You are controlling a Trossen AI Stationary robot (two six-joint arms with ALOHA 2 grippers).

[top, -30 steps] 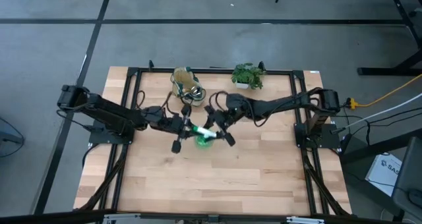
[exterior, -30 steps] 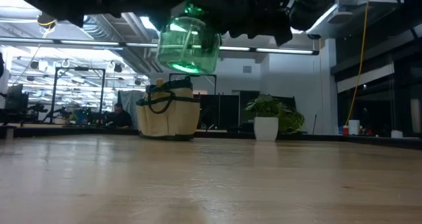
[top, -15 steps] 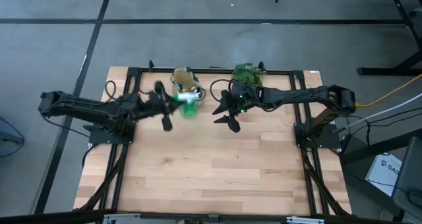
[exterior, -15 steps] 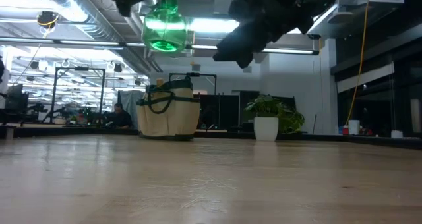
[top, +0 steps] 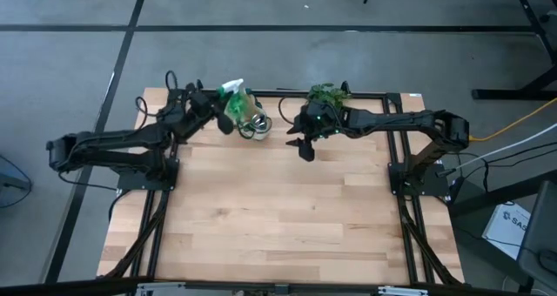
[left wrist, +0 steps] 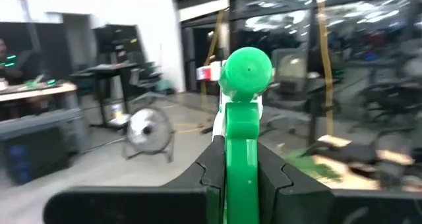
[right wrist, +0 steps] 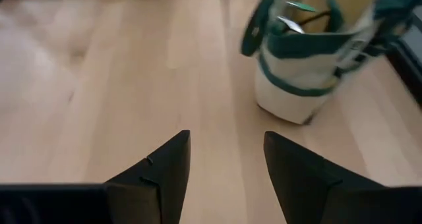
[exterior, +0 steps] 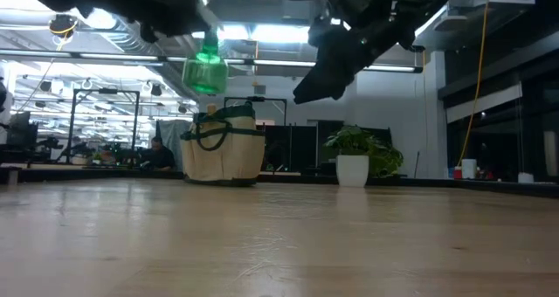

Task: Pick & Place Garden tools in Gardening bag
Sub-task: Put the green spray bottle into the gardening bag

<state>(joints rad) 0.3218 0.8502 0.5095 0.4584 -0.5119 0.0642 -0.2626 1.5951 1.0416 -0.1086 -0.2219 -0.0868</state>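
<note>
My left gripper (top: 219, 113) is shut on the bright green plastic tool (top: 233, 104), a bottle-shaped thing with a round translucent body (exterior: 206, 72). It is held in the air over the left side of the tan gardening bag (top: 250, 115), which stands on its base at the table's far edge (exterior: 223, 150). Metal tool ends (right wrist: 298, 21) stick up inside the bag. My right gripper (top: 305, 144) is open and empty in the air to the right of the bag, its fingers (right wrist: 161, 174) pointing down at the table. My left gripper pinches a narrow green part of the tool (left wrist: 241, 159) between its two fingers (left wrist: 210, 174). The tool's round end (left wrist: 247, 69) reaches out past the fingertips. In the low view the round body hangs lowest, lifted clear above the bag.
A leafy plant in a white pot (top: 326, 97) stands at the far edge right of the bag, close behind my right arm (exterior: 354, 166). A black frame rail (top: 278, 94) runs along the far edge. Bare wooden table (top: 278, 218) lies toward the near side.
My left gripper has carried the green tool from mid-table toward the far edge and a little left, to over the bag. My right gripper, close by the tool a second ago, has drawn away toward the far right and hangs open beside the bag.
</note>
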